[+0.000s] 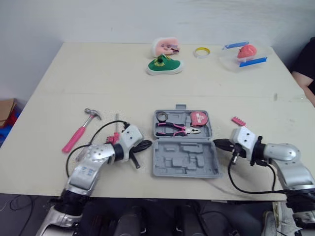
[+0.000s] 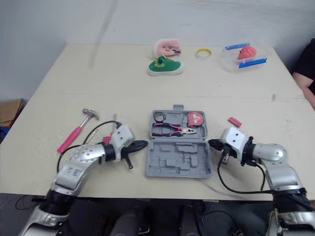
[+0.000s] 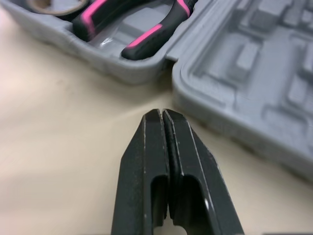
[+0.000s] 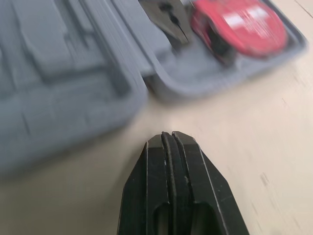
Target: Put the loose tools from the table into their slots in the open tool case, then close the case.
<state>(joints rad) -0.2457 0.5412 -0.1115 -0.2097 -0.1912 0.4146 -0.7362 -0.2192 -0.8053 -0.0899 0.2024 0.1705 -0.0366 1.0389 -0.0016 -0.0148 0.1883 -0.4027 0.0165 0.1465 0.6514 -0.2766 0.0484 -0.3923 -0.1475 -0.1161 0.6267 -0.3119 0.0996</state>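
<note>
The hammer (image 1: 78, 132) lies loose on the worktop (image 1: 98, 73) toward its left edge. Its pink handle runs on a slant, with the head farther back and the grip end nearer the front-left corner. A screwdriver (image 1: 116, 122) lies just beside it, partly behind the left arm (image 1: 93, 157). The open tool case (image 1: 184, 158) sits at the middle of the front edge, with pliers (image 1: 177, 130) and a red tape measure (image 1: 199, 118) already seated in it. A pink bit strip (image 1: 238, 121) lies to the right of the case.

The left jaws are pressed together and empty. They rest low beside the case's left wall and point toward it, away from the hammer. That arm is the nearer one, and I judge it must swing back leftward and open across the handle. The right jaws, also closed on nothing, point at the case's right wall.
</note>
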